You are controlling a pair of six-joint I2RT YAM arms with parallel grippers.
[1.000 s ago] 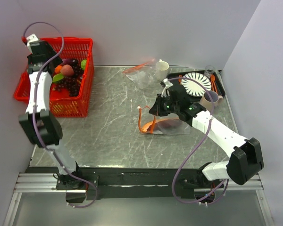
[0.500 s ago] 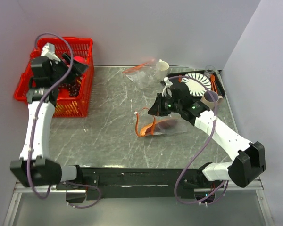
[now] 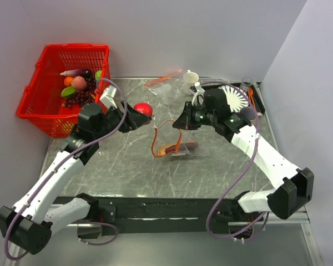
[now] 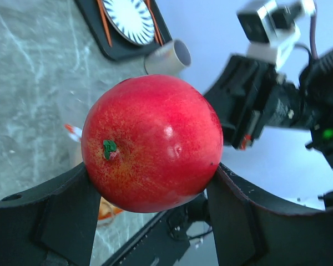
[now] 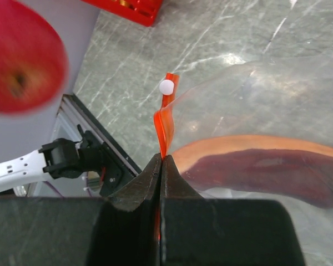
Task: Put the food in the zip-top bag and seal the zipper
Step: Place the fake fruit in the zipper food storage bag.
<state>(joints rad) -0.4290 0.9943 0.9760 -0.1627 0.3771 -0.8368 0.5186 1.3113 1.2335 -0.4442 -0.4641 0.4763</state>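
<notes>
My left gripper (image 3: 137, 112) is shut on the red round fruit (image 3: 142, 108), which fills the left wrist view (image 4: 152, 141), and holds it in the air left of the bag's mouth. My right gripper (image 3: 179, 124) is shut on the orange-red zipper strip (image 5: 165, 124) of the clear zip-top bag (image 3: 175, 145) and holds the mouth up. The orange-brown curved piece (image 5: 250, 148) with a dark piece beside it lies inside the bag. The fruit shows blurred at the left in the right wrist view (image 5: 23, 58). The purple grape bunch (image 3: 77, 98) lies in the red basket.
A red basket (image 3: 44, 111) with a peach, eggplant and other toys stands at the back left. A second clear red-edged bag (image 3: 162, 86) and a white cup (image 3: 190, 80) lie at the back. A black tray (image 3: 257, 101) with a striped plate and cup is at the back right.
My left arm has left the basket and swung right with the red fruit, up to the bag's mouth. My right gripper has lifted the zipper edge higher and shifted slightly left.
</notes>
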